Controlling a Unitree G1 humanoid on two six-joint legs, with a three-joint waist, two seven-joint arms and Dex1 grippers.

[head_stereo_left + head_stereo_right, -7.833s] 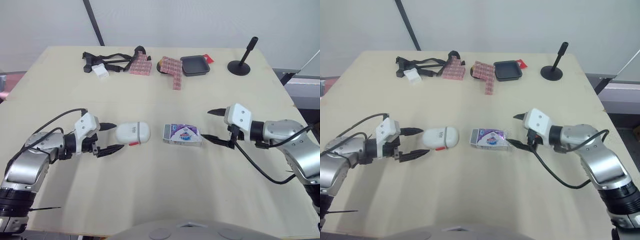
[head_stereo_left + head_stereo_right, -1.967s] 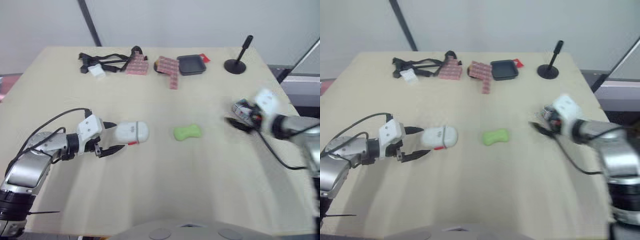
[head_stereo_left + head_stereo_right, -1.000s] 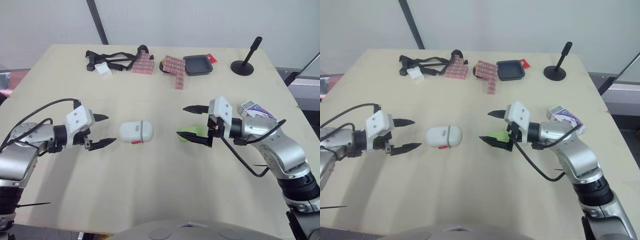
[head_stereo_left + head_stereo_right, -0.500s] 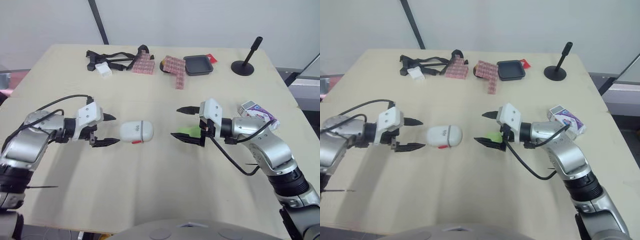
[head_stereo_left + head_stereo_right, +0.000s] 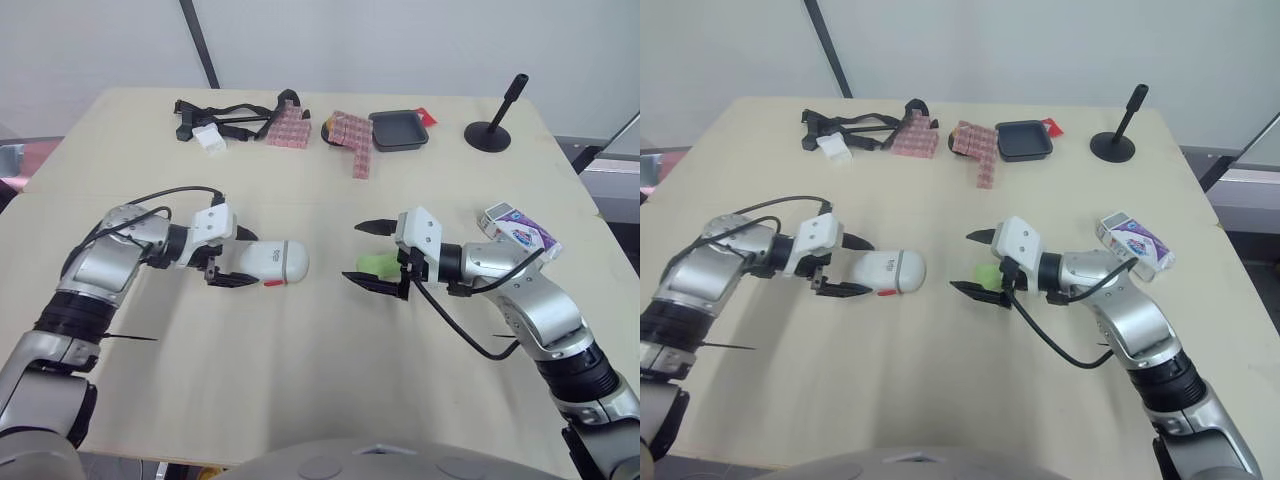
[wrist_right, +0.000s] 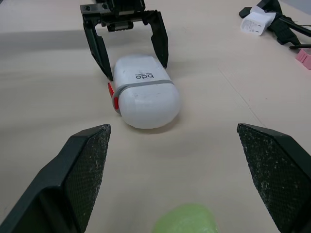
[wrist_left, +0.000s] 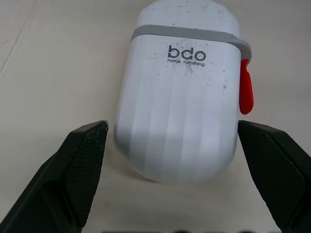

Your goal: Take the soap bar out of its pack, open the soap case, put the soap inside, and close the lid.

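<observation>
K: Fingers first. Head views?
M: Left gripper [image 5: 248, 258] open, straddling one end of the white soap case [image 5: 278, 261] in the middle of the counter [image 5: 300, 380]. Right gripper [image 5: 354, 252] open as well, with the green soap bar [image 5: 376, 264] bare between the fingers, near the palm. Pack [image 5: 518, 227] well apart, by the right edge; presumably emptied.
K: Left wrist view?
M: Gap visible on both sides between fingers [image 7: 82, 170] and case. No contact. Case shut, grey band [image 7: 189, 33] round the seam, red tab [image 7: 246, 92] on one side.
K: Right wrist view?
M: Wide spread again; soap low between the fingers, untouched. Case beyond, apart from the soap.
K: Handling?
M: Judged only: soap firm, smooth, light, likely slippery. Best pinched gently across its shorter width, to avoid squirting out. Case hard, light, prone to sliding on the counter; best clamped across the long flanks, leaving tab and seam free for opening.
K: Stage?
M: Unpacking apparently done; opening not yet begun.
</observation>
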